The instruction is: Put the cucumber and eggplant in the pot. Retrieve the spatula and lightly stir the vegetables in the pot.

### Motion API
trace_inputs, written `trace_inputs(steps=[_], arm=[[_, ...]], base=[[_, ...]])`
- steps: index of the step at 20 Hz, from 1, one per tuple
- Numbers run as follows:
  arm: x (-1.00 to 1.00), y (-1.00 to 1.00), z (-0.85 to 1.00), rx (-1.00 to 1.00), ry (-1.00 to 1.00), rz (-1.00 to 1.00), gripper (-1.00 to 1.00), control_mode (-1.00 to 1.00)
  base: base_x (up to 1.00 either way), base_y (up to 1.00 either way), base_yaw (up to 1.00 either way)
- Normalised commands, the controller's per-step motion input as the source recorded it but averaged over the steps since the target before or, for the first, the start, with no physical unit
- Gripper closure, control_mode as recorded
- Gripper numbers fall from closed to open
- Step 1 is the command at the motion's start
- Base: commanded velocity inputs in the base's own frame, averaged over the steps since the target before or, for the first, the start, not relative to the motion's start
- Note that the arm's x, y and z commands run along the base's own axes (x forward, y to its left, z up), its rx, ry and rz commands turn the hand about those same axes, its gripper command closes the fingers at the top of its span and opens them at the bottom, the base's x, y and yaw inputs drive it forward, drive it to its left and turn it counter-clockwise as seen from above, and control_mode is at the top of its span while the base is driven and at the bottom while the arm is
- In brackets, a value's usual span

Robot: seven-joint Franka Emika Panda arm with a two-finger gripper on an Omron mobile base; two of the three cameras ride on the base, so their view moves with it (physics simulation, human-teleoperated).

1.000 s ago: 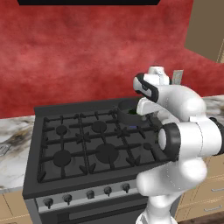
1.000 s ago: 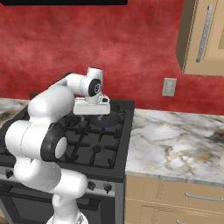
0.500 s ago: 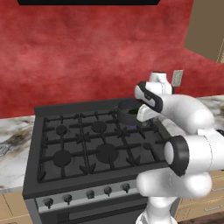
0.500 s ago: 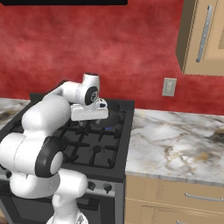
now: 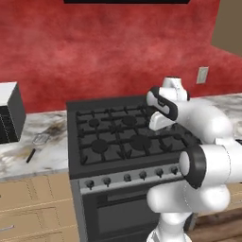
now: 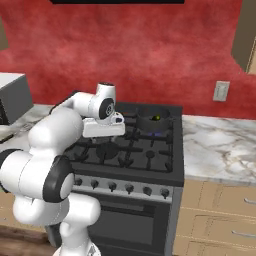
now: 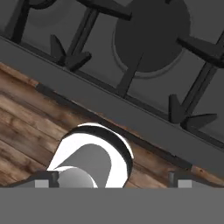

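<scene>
Black pot (image 6: 153,121) with green inside is sitting far right of our empty, wide-open claw (image 6: 103,138); we are seeking the spatula (image 5: 37,143), lying leftward on the counter (image 5: 28,146).

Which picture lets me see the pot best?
The right base view: the pot sits in the open on the stove's back right burner, something green inside. In the left base view the arm covers that corner. The hand view looks at front burners.

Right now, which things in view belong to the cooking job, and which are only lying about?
For the job: pot on a back burner; cucumber, a green bit inside the pot; spatula on the counter left of the stove.
Lying about: microwave; wall outlet.
</scene>
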Motion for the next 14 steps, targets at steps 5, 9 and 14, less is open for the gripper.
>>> trace_inputs(steps=[5,9,14], arm=[[0.0,0.0,0.0,0.0,0.0,0.0,-1.0,1.0],[0.0,0.0,0.0,0.0,0.0,0.0,-1.0,1.0],[0.0,0.0,0.0,0.0,0.0,0.0,-1.0,1.0]], base=[[-0.15,1.0,0.0],[0.27,1.0,0.0],[0.61,0.95,-0.12]])
